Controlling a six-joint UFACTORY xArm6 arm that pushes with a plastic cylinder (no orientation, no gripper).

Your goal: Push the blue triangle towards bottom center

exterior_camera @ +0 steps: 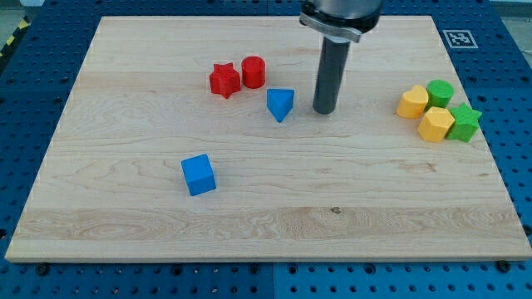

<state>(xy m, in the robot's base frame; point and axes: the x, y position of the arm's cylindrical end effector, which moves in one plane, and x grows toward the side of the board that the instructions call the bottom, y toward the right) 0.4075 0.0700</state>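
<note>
The blue triangle (281,104) lies on the wooden board (266,216), a little above the board's middle. My tip (324,110) stands on the board just to the triangle's right, a short gap apart and not touching it. The dark rod comes down from the view's top.
A red star (224,80) and a red cylinder (253,71) sit up and left of the triangle. A blue cube (199,174) lies lower left. At the right edge cluster two yellow blocks (412,101) (435,124), a green cylinder (440,92) and a green star (465,122).
</note>
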